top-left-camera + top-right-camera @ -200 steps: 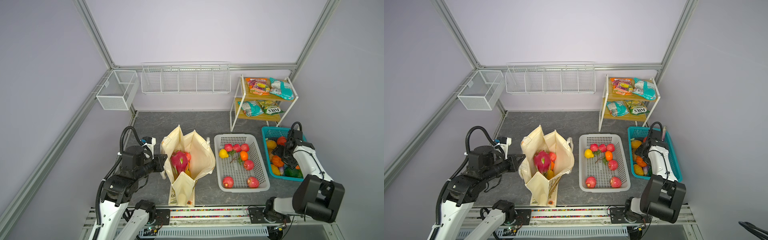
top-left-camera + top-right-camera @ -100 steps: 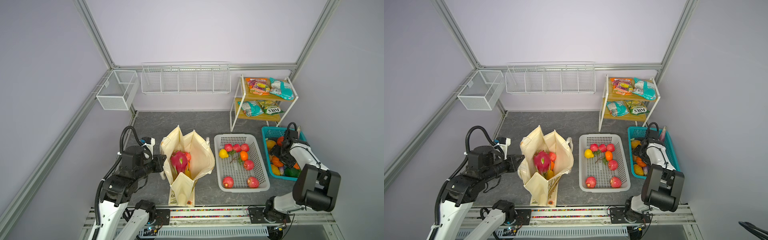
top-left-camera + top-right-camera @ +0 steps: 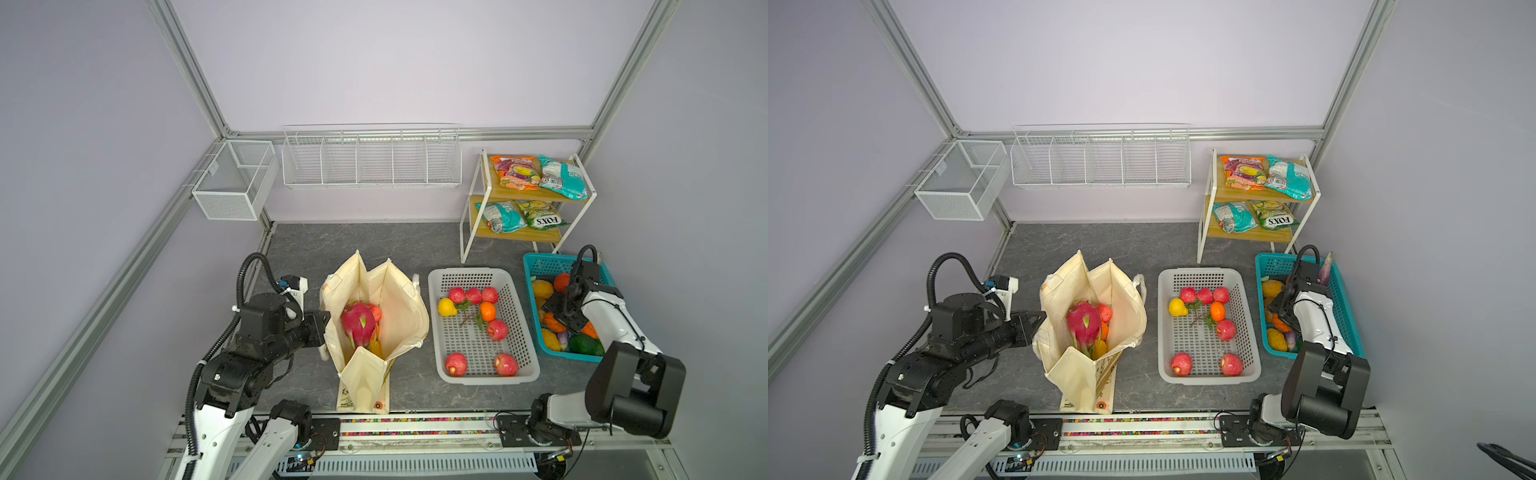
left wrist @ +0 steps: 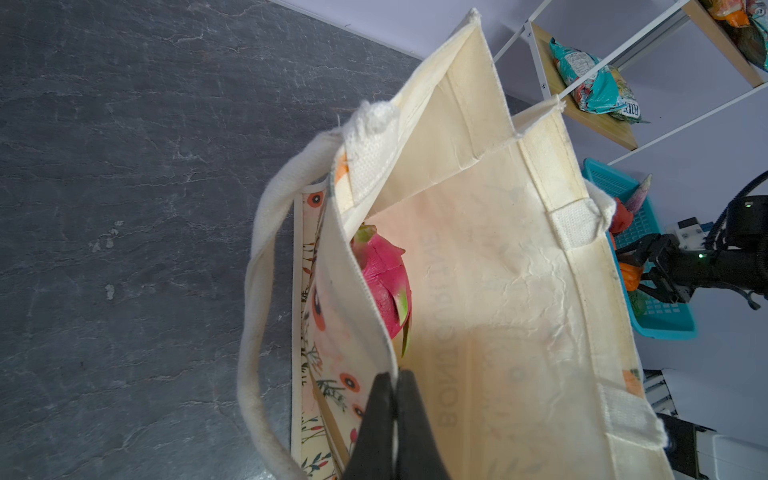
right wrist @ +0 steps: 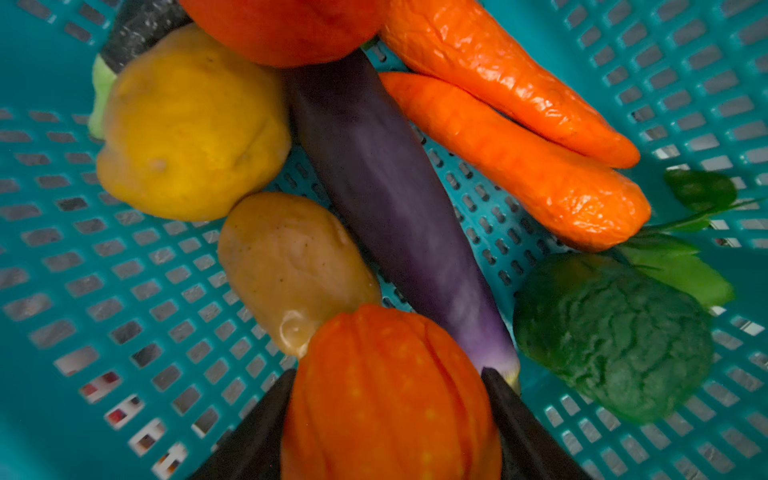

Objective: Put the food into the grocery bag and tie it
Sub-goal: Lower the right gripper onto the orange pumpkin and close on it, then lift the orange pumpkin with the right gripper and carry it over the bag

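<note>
The only clear writing is "FOX'S", on the green snack packet (image 3: pixel 542 216) lying on the lower tier of the white-framed wooden shelf (image 3: pixel 515 233) at far right. Four crinkly packets lie there: an orange packet (image 3: pixel 515 172) and a teal packet (image 3: pixel 563 176) above, and a second teal packet (image 3: pixel 498 216) beside the green one below.

Dark lettering shows reversed through the wall of the cream canvas tote bag (image 4: pixel 498 249); it cannot be read whole. The bag stands open mid-table, just left of the white perforated plastic basket (image 3: pixel 440 278). It holds one pink dragon fruit (image 3: pixel 356 322) with a red fruit (image 3: pixel 375 311) touching it.

The left gripper (image 4: pixel 395 382) has its jaws together, pinching the bag's left rim.

The white basket holds six red apples (image 3: pixel 497 329), one yellow pear-shaped fruit (image 3: pixel 446 306) and one orange (image 3: pixel 487 311).

The right gripper (image 5: pixel 388 374) sits low in the teal plastic basket (image 5: pixel 83 270) at right. Its jaws press on both sides of an orange ribbed fruit (image 5: pixel 386 424). Near it lie two carrots (image 5: pixel 519 166), one purple eggplant (image 5: pixel 382 187), one yellow lumpy fruit (image 5: pixel 187 124), one tan potato (image 5: pixel 291 266) and one dark green wrinkled vegetable (image 5: pixel 611 332).
</note>
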`<state>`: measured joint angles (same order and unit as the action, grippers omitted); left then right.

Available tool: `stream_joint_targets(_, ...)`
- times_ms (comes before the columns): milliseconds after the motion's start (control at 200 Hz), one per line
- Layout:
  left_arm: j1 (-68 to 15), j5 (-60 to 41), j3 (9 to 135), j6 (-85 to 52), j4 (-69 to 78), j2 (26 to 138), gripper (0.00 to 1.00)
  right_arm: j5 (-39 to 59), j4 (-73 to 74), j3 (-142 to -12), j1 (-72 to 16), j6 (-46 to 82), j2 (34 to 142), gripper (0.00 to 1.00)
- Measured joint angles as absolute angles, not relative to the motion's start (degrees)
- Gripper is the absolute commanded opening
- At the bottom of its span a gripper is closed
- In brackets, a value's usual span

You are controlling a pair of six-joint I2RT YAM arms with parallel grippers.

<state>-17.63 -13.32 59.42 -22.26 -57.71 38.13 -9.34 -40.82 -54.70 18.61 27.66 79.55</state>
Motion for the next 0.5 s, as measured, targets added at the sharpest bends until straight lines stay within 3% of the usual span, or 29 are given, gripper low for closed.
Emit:
stream_joint_targets(330,-17.63,-13.65,59.20,-22.90,-56.82,38.13,0.00,-6.59,-47.11,-60.34,15.27,29.12,69.14,0.50)
stream_joint_targets(500,-17.63,-14.22,58.87,-23.35,-56.01,38.09,0.00,-4.10,-49.65,-70.24,6.96,32.75,61.43,0.49)
